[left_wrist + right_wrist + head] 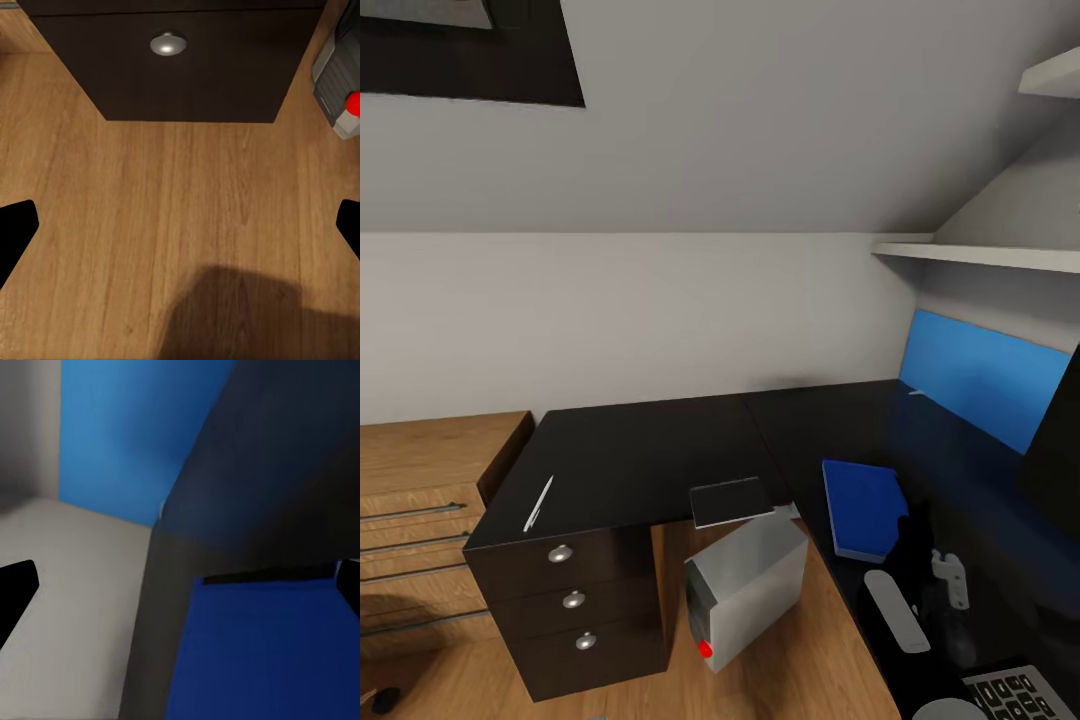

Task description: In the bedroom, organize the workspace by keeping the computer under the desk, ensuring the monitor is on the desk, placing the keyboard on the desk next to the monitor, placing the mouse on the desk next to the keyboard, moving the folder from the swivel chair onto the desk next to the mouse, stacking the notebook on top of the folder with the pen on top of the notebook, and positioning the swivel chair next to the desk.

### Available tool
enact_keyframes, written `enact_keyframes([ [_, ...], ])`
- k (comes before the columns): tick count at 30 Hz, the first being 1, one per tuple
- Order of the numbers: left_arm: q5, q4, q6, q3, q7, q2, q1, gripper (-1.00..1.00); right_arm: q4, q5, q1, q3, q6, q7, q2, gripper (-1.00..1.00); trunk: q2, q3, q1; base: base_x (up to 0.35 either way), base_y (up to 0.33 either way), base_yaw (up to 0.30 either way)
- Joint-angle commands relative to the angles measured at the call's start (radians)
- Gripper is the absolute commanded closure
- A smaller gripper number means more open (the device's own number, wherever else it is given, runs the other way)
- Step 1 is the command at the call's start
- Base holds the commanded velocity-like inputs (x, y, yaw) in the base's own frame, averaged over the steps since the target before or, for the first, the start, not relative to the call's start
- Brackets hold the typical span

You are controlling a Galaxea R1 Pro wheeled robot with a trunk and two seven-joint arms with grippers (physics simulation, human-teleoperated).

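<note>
Right gripper (180,585): its two dark fingertips sit at opposite edges of the right wrist view, spread wide, with nothing between them; it hangs over the near part of the folder.
Left gripper (180,229): fingertips likewise far apart and empty, pointing down at the wooden floor (172,225) in front of the lowest drawer.
Right arm (920,560): dark, with white parts, reaching over the desk just beside the folder.
Folder (863,507): bright blue, lying flat on the right wing of the desk.
Desk (640,450): black, L-shaped, three drawers with round silver knobs at its left end.
Pen (538,503): white, lying on the desk's left end, above the drawers.
Notebook (731,500): dark grey, flat at the desk's front edge, above the computer.
Computer (745,590): silver-grey tower on the floor beside the drawers, tilted, red button low on its front.
Keyboard (1020,692): a corner shows at the lower right, on the desk.
Wall panel (980,375): blue, behind the desk's right wing.
Drawer chest (430,520): light wood, left of the desk.
</note>
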Motion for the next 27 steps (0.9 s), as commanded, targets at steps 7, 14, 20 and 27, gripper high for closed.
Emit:
enact_keyframes([
  [7, 0.005, 0.003, 0.001, -0.003, 0.007, 0.001, 0.000, -1.00, -0.019, 0.003, 0.006, 0.134, 0.002, 0.057, -0.001, -1.00, -0.001, -0.001, 0.000, 0.000, 0.000, 0.000],
  [14, 0.005, 0.003, -0.003, -0.003, 0.008, 0.001, 0.000, -1.00, -0.007, 0.000, 0.006, 0.314, 0.129, 0.037, -0.006, -1.00, -0.001, -0.001, 0.000, 0.000, 0.000, 0.000],
  [20, 0.001, 0.003, -0.005, -0.004, 0.006, 0.001, 0.000, -1.00, -0.008, 0.000, 0.006, 0.361, 0.438, 0.037, -0.005, -1.00, -0.001, -0.001, 0.000, 0.000, 0.000, 0.000],
  [27, 0.001, 0.003, -0.006, -0.005, 0.006, 0.001, 0.000, -1.00, -0.007, -0.003, 0.006, 0.380, 0.800, 0.042, 0.000, -1.00, -0.001, -0.001, 0.000, 0.000, 0.000, 0.000],
])
